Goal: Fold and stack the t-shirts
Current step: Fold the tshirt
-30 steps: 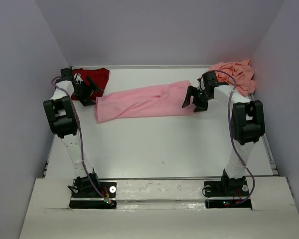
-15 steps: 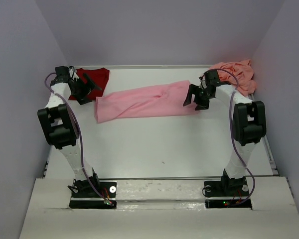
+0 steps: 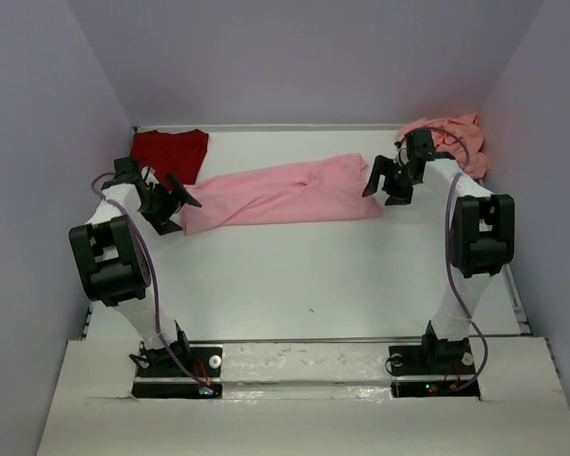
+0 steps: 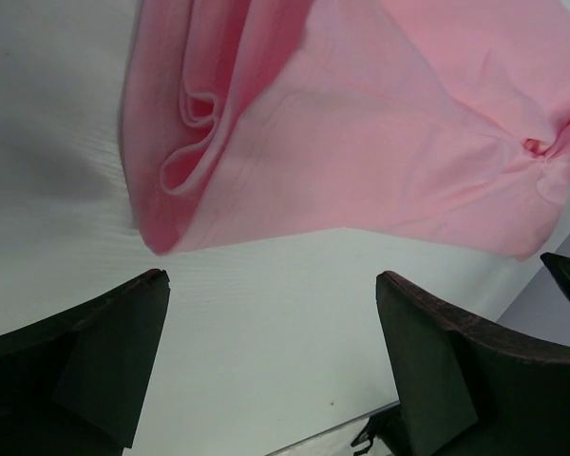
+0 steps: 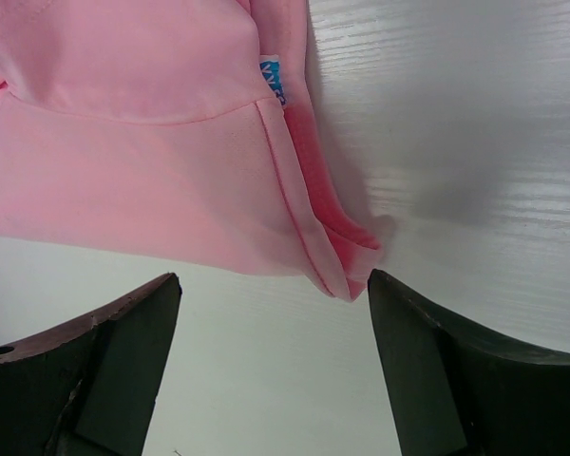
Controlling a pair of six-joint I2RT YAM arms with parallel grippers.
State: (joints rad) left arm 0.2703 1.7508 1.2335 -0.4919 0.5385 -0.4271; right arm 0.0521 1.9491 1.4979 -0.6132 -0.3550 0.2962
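My left gripper [image 3: 171,202] has come off the dark red tee [image 3: 171,152] and dropped nearer, down to the left end of the light pink tee [image 3: 285,193]. My right gripper [image 3: 388,179] has slid a touch farther and to the right, along that tee's right end. The pink tee itself has not shifted.

Left arm now: it rises from its near-left base, the elbow block sits out by the left edge of the table [image 3: 313,275], and the forearm reaches to the far side with the wrist turned right toward the cloth. Jaws spread wide, nothing between them. From my left wrist I see bare table between my fingers [image 4: 95,370] and the tee's rolled, doubled-over end just beyond them.

Right arm: up from the near-right base, elbow high on the right, forearm angled far and left. Jaws wide apart here too, holding nothing. From my right wrist the tee's folded corner sits just ahead of the gap, layered edges showing, with a small tag [image 5: 272,83] with blue print at the seam.

The light pink tee lies mid-table toward the far side, folded into a long band. Its long axis runs left to right, slightly skewed: the left end is nearer, the right end farther. The dark red tee lies flat in the far-left corner, apart from my left gripper. The salmon tee [image 3: 451,138] is bunched in the far-right corner, just behind my right wrist.
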